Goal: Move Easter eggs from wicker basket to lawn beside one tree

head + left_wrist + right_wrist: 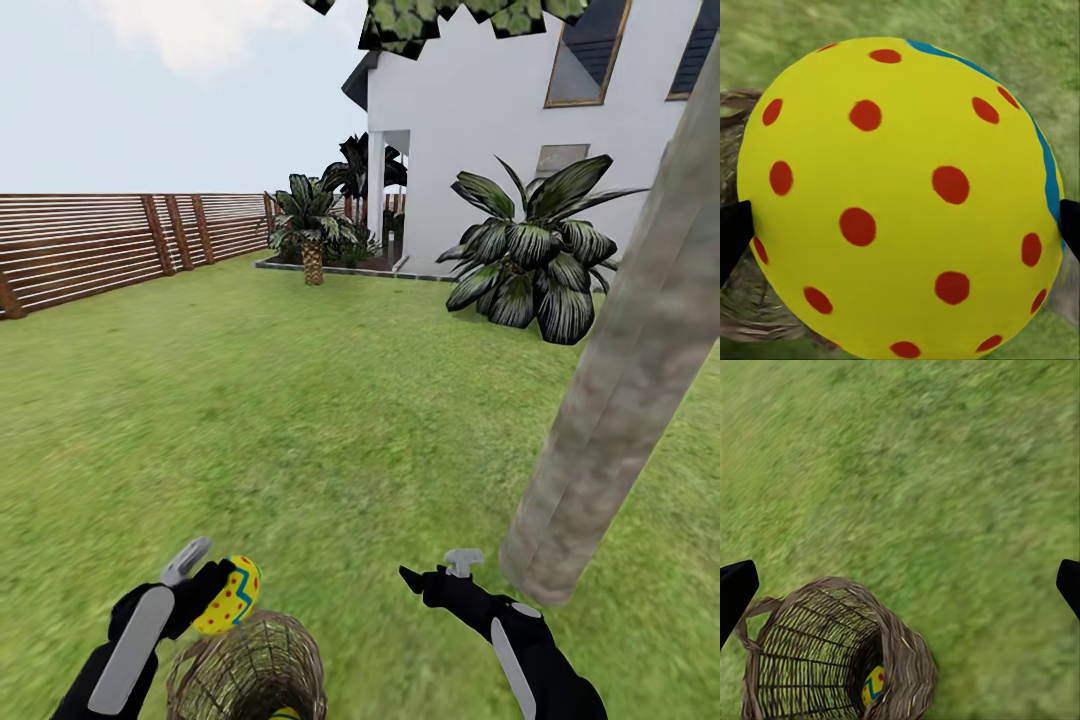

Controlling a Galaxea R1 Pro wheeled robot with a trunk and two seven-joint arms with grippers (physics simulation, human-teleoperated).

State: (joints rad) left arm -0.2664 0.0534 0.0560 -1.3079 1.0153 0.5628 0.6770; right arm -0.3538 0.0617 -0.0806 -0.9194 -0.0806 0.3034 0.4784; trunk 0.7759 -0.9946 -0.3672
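Lower left of the head view: the left gripper holds a yellow, red-dotted Easter egg just above the tan wicker basket — best carried across to the grey-brown tree trunk at right and set low on the green lawn. The right gripper, fingers wide, carries nothing. Its wrist view shows another egg deep inside the basket.
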